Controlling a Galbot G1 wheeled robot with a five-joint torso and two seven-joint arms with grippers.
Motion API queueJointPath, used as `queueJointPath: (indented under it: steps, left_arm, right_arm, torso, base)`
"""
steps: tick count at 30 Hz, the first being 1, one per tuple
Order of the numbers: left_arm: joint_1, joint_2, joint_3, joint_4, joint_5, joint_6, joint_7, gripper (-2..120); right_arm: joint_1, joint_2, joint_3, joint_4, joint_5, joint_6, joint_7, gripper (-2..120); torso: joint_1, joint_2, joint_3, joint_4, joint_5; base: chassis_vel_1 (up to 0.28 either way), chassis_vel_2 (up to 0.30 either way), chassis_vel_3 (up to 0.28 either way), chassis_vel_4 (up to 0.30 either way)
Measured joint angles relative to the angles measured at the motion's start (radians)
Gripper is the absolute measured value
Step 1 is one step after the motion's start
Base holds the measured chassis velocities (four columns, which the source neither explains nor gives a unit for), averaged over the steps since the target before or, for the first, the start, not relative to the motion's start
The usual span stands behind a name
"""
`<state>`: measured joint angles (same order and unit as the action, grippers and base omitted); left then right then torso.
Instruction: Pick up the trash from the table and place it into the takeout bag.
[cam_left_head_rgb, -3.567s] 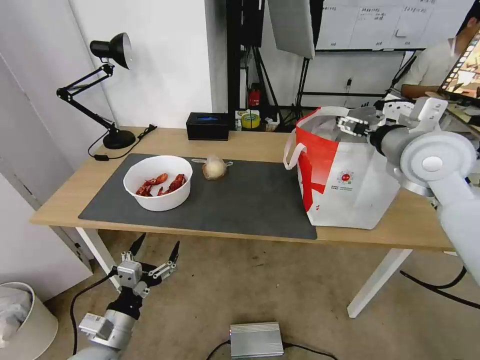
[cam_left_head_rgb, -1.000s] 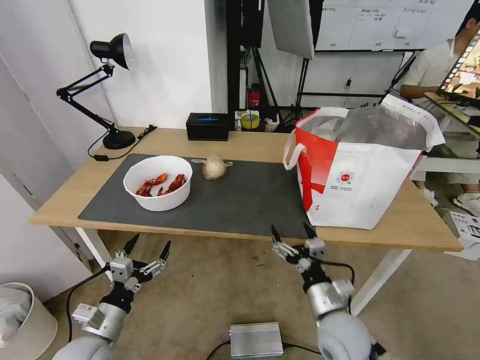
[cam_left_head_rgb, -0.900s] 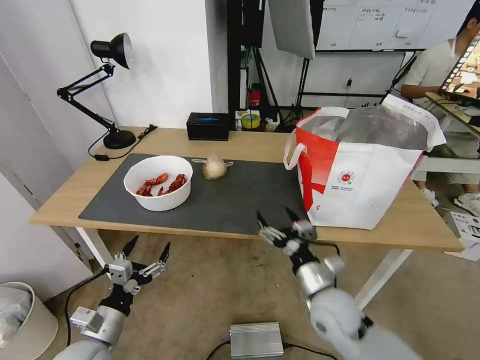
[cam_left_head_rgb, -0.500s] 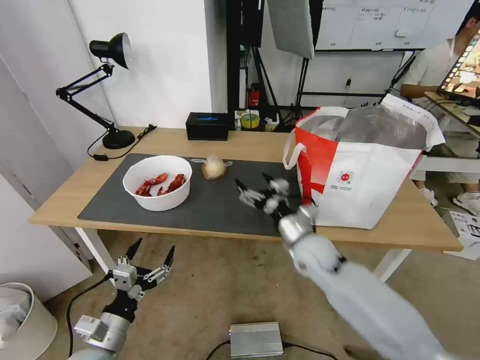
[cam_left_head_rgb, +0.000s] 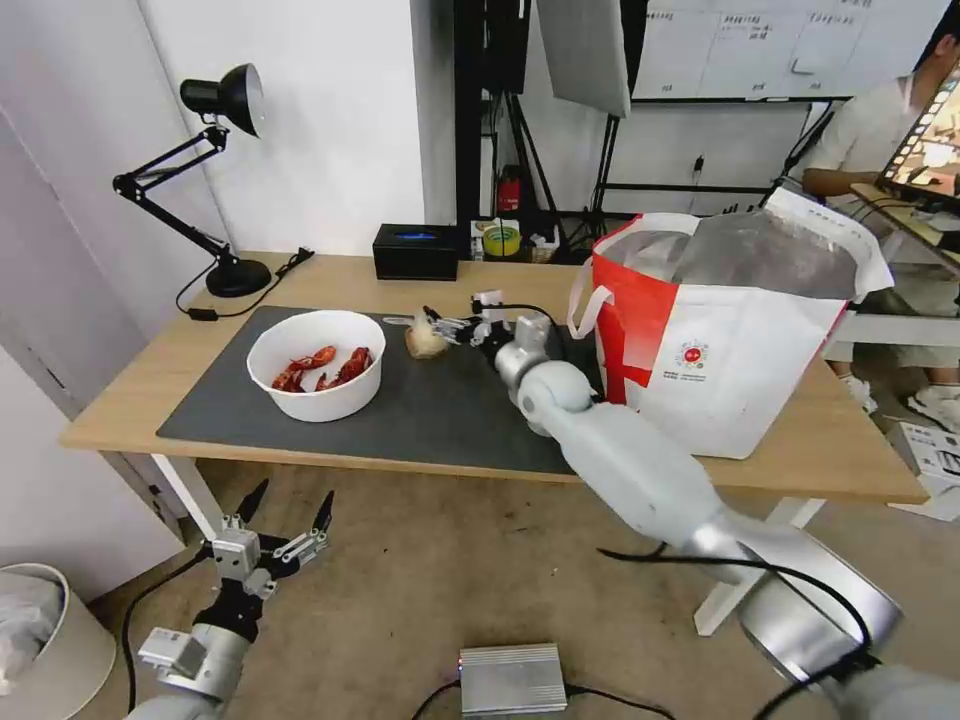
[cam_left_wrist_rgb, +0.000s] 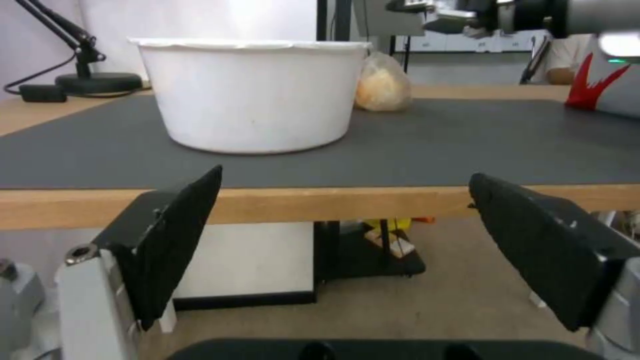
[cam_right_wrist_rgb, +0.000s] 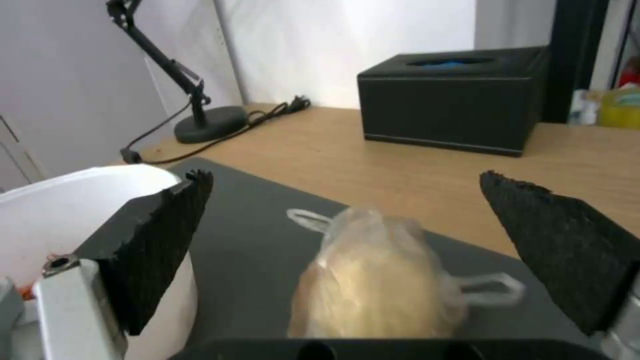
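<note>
The small clear bag with a beige lump lies at the far side of the dark mat. My right gripper hovers open just beside and slightly above it, apart from it. In the right wrist view the bag sits low between the open fingers. The white bowl of red crayfish stands on the mat's left part. The red-and-white takeout bag stands open at the table's right. My left gripper hangs open below the table's front edge, facing the bowl.
A black rectangular box and a black desk lamp stand along the far edge of the light-wood table. A white bin is on the floor at left, and a silver box lies on the floor in front.
My right arm has come down from above the takeout bag and reached across the mat to the small clear bag. The left gripper has barely shifted.
</note>
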<state>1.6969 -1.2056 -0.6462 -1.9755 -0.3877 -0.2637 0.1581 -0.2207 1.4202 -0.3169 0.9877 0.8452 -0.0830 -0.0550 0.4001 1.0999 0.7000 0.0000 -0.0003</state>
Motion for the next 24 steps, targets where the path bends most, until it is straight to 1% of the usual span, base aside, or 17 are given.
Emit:
queueJointPath:
  steps: [1, 3, 4, 6, 7, 9, 12, 19, 24]
  left_arm:
    - [0.0, 0.0, 0.0, 0.0, 0.0, 0.0, 0.0, 100]
    - [-0.001, -0.001, 0.001, 0.0, 0.0, 0.0, 0.0, 100]
    - [-0.001, -0.001, 0.001, 0.0, 0.0, 0.0, 0.0, 100]
    - [0.0, -0.001, 0.001, 0.0, -0.001, -0.001, 0.0, 100]
    - [0.0, -0.001, 0.001, 0.0, -0.001, -0.001, 0.0, 100]
    - [0.003, 0.0, 0.0, 0.001, -0.002, -0.007, 0.0, 100]
    - [0.004, 0.002, 0.0, 0.005, -0.002, -0.009, 0.0, 100]
    - [0.003, 0.011, 0.001, 0.008, -0.006, -0.014, -0.001, 100]
    - [0.003, 0.008, 0.004, 0.008, -0.007, -0.016, -0.001, 100]
  right_arm:
    - [0.0, 0.0, 0.0, 0.0, 0.0, 0.0, 0.0, 100]
    - [0.021, 0.031, 0.003, -0.051, -0.015, -0.018, -0.004, 100]
    - [0.021, 0.031, 0.003, -0.051, -0.015, -0.018, -0.004, 100]
    - [0.044, 0.063, 0.006, -0.1, -0.05, -0.055, -0.002, 100]
    - [0.044, 0.063, 0.006, -0.1, -0.05, -0.055, -0.002, 100]
    - [0.055, 0.085, 0.014, -0.137, -0.081, -0.093, 0.005, 100]
    - [0.068, 0.107, 0.022, -0.176, -0.102, -0.117, 0.003, 100]
    - [0.082, 0.15, 0.042, -0.257, -0.156, -0.13, -0.007, 100]
    - [0.084, 0.154, 0.042, -0.281, -0.169, -0.13, -0.011, 100]
  torso:
    - [0.0, 0.0, 0.0, 0.0, 0.0]
    - [0.0, 0.0, 0.0, 0.0001, 0.0002]
    - [0.0, 0.0, 0.0, 0.0001, 0.0002]
    - [0.0, 0.0, 0.0, 0.0001, 0.0001]
    - [0.0, 0.0, 0.0, 0.0001, 0.0001]
    - [0.0, 0.0, 0.0, 0.0, 0.0002]
    - [0.0, 0.0, 0.0, -0.0001, 0.0002]
    - [0.0, 0.0, 0.0, 0.0, 0.0002]
    - [0.0, 0.0, 0.0, -0.0001, 0.0002]
  base:
    - [0.0, 0.0, 0.0, 0.0]
    - [0.0, 0.0, 0.0, 0.0]
    - [0.0, 0.0, 0.0, 0.0]
    - [0.0, 0.0, 0.0, 0.0]
    - [0.0, 0.0, 0.0, 0.0]
    - [0.0, 0.0, 0.0, 0.0]
    - [0.0, 0.0, 0.0, 0.0]
    - [0.0, 0.0, 0.0, 0.0]
    - [0.0, 0.0, 0.0, 0.0]
